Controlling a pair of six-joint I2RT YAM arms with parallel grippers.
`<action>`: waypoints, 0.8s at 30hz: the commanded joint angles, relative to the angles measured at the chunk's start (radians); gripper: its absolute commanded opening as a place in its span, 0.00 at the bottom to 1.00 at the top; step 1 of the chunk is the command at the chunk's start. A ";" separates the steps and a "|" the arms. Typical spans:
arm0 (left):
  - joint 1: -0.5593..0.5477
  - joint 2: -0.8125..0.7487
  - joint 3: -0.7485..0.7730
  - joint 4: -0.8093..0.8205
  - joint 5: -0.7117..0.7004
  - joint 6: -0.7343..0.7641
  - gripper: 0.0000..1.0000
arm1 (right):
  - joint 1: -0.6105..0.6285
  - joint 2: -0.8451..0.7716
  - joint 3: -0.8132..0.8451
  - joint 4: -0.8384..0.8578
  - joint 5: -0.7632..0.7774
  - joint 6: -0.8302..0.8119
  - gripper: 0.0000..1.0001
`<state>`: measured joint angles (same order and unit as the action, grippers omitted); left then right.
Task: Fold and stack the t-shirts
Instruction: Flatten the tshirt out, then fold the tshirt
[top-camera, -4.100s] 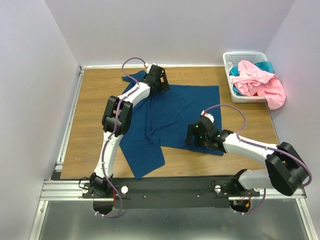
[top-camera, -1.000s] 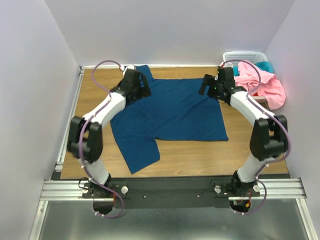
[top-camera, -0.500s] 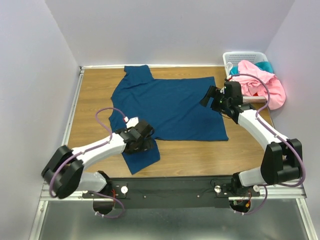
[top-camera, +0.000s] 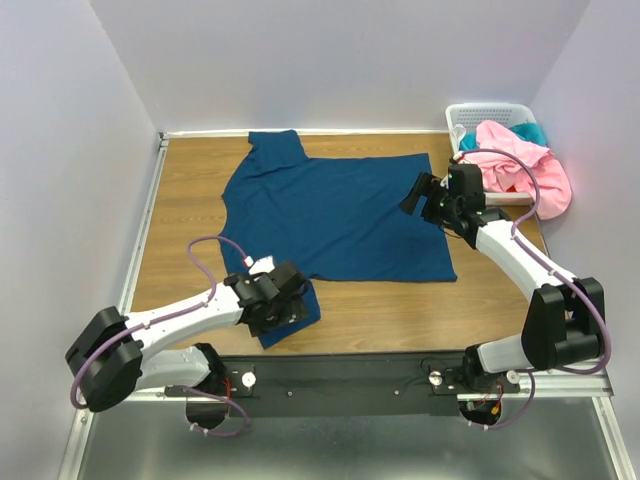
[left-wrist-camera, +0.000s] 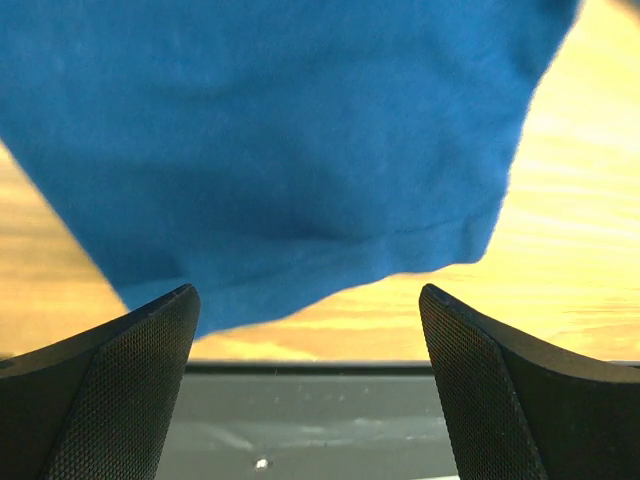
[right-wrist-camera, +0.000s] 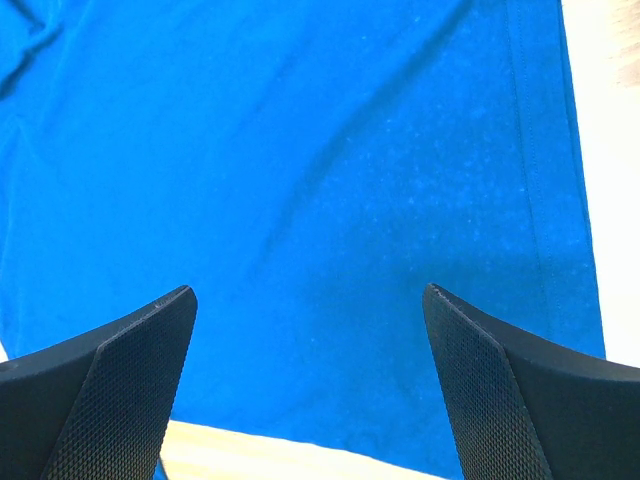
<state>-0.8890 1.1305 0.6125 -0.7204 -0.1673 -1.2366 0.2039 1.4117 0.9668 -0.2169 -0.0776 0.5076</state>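
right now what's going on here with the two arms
A dark blue t-shirt lies spread flat on the table. The left pincer hovers open over its near sleeve; the right pincer is open above its right edge. A pink t-shirt and a teal one sit in the white basket.

A brown wooden table (top-camera: 190, 200) fills the middle. Its top has long wood lines that run from side to side. A white plastic basket (top-camera: 487, 112) sits on the far right corner of the table, close to the walls. Pale walls (top-camera: 340, 60) stand on three sides. A dark metal rail (top-camera: 120, 375) runs along the near edge. Below it lies a flat grey metal sheet (top-camera: 340, 445).
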 joint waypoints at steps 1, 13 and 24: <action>-0.042 0.063 0.047 -0.137 0.003 -0.087 0.95 | 0.006 -0.008 -0.016 0.017 -0.013 -0.003 1.00; -0.054 0.207 0.102 -0.157 -0.044 -0.086 0.62 | 0.003 -0.036 -0.027 0.017 0.019 -0.017 1.00; -0.056 0.296 0.144 -0.174 -0.083 -0.113 0.51 | 0.005 -0.074 -0.039 0.016 0.035 -0.026 1.00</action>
<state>-0.9382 1.4006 0.7387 -0.8646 -0.1822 -1.3148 0.2039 1.3705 0.9455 -0.2104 -0.0750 0.4965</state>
